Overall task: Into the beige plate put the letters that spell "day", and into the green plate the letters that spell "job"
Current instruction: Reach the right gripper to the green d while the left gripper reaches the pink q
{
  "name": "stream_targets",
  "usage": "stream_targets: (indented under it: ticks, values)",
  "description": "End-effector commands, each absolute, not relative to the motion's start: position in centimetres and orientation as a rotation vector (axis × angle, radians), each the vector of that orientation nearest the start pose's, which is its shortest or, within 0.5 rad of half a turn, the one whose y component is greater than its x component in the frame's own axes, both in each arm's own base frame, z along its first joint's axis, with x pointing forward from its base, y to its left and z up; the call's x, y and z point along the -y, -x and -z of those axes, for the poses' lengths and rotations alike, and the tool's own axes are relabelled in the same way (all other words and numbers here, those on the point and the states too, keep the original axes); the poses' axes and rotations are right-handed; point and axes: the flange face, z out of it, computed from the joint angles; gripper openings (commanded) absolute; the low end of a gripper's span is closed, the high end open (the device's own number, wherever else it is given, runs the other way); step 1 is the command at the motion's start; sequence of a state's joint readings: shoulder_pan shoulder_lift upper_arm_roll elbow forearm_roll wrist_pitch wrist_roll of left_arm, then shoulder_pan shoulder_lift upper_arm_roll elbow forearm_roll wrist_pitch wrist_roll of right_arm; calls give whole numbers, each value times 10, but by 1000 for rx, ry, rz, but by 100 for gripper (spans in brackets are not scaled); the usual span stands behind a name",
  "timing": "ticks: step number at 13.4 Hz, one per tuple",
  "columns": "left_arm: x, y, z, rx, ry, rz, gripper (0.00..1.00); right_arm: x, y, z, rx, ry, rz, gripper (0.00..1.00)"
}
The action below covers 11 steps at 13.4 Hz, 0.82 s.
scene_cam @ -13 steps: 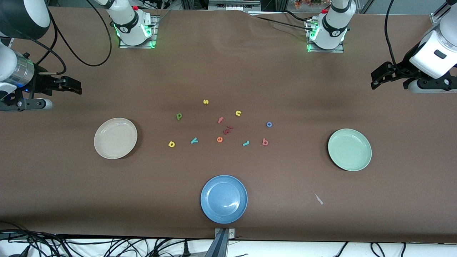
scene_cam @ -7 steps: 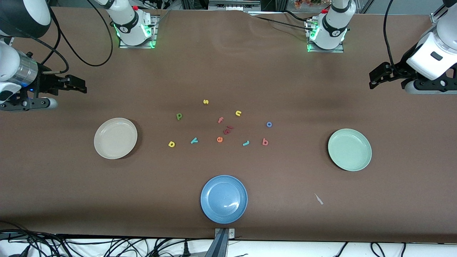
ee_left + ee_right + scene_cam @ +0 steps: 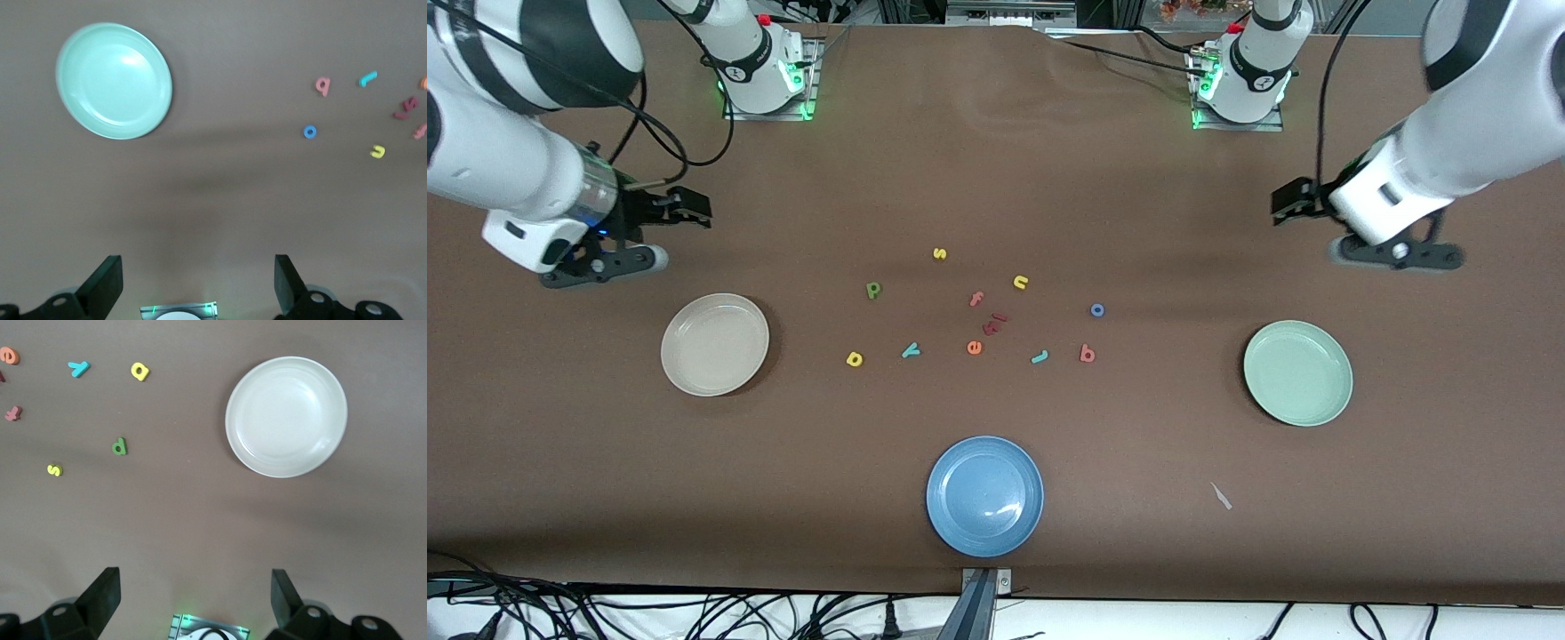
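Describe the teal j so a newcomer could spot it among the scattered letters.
Start at the green plate and move toward the table's middle, where small foam letters lie scattered. The j lies beside the pinkish-red b. It is a teal hook; the other teal letter, the y, is forked.

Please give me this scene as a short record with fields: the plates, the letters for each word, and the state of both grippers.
beige plate: round cream-beige plate, holds nothing, toward the right arm's end
green plate: round pale mint-green plate, holds nothing, toward the left arm's end
day letters: olive-green d, yellow a, teal y, all on the table
job letters: teal j, blue ring o, pinkish-red b, all on the table
left gripper: open, holds nothing
right gripper: open, holds nothing
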<state>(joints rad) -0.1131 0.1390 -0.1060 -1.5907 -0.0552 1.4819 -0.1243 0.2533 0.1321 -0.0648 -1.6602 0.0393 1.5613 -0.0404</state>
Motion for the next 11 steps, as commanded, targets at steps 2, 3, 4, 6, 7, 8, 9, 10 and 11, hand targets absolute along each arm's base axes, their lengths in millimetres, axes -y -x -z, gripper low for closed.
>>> stream_targets:
  ticks: [2, 3, 4, 6, 7, 8, 9, 10, 11]
  values:
    - [185, -591, -452, -297, 3120, -532, 100, -181, -555, -458, 183, 3122, -261, 100]
    - [191, -602, -438, -300, 3131, -519, 100, -204, -547, -437, 199, 3125, -233, 100]
    - [203, -610, -419, -317, 3130, -531, 100, -213, -540, -424, 182, 3127, -205, 100]
    - [241, -623, -386, -383, 3118, -550, 100, -224, -535, -407, 193, 3126, -199, 100]
    - [260, -630, -369, -416, 3124, -524, 100, -224, -533, -390, 166, 3124, -167, 100]
    - [273, -637, -349, -430, 3138, -480, 100, -227, -525, -366, 173, 3115, -108, 100]
    - [281, -642, -330, -428, 3168, -444, 97, -236, -514, -345, 179, 3105, -54, 100]
    - [293, -643, -312, -425, 3208, -431, 92, -238, -507, -315, 169, 3102, -29, 100]
    - [305, -642, -298, -439, 3216, -410, 84, -243, -500, -288, 177, 3096, 1, 100]
